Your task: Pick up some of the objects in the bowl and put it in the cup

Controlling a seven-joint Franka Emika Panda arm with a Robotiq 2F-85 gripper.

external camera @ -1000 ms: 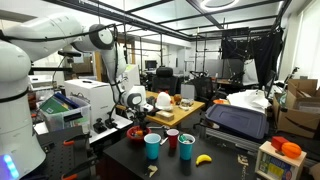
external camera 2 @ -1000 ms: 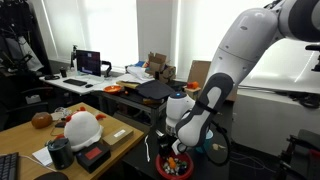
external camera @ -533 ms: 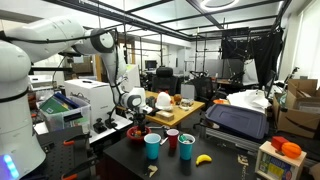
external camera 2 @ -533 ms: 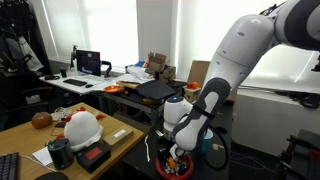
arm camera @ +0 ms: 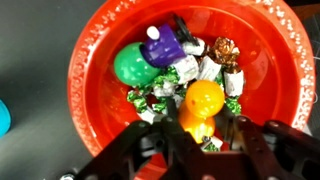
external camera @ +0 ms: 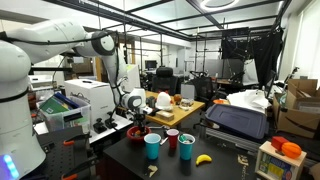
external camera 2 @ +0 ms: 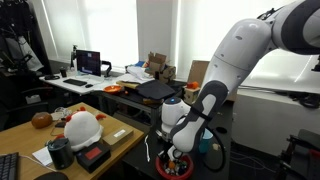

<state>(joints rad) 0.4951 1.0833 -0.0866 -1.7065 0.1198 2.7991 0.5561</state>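
Note:
The wrist view looks down into the red bowl (arm camera: pixel 88 60), which holds the objects: a green egg-shaped piece (arm camera: pixel 133 65), a purple piece (arm camera: pixel 165 42), an orange piece (arm camera: pixel 203 100) and several foil-wrapped sweets (arm camera: pixel 212 62). My gripper (arm camera: pixel 203 138) reaches into the bowl with a finger on each side of the orange piece. The left finger (arm camera: pixel 160 135) touches it, and a sweet wrapper shows by the right finger (arm camera: pixel 246 135). Both exterior views show the gripper (external camera: pixel 137 122) (external camera 2: pixel 176 152) down at the bowl (external camera: pixel 137 133) (external camera 2: pixel 177 167). Three cups stand close by: blue (external camera: pixel 152 146), red (external camera: pixel 172 140) and teal (external camera: pixel 187 147).
A yellow banana (external camera: pixel 204 158) lies on the dark table to the right of the cups. A white helmet (external camera 2: pixel 82 127) and a black box sit on the wooden desk. A printer (external camera: pixel 88 100) and a crate (external camera: pixel 240 120) flank the table. A cyan rim (arm camera: pixel 3 115) shows left of the bowl.
The arm has sunk slightly, bringing the gripper lower into the bowl. The cups and the bowl have not moved.

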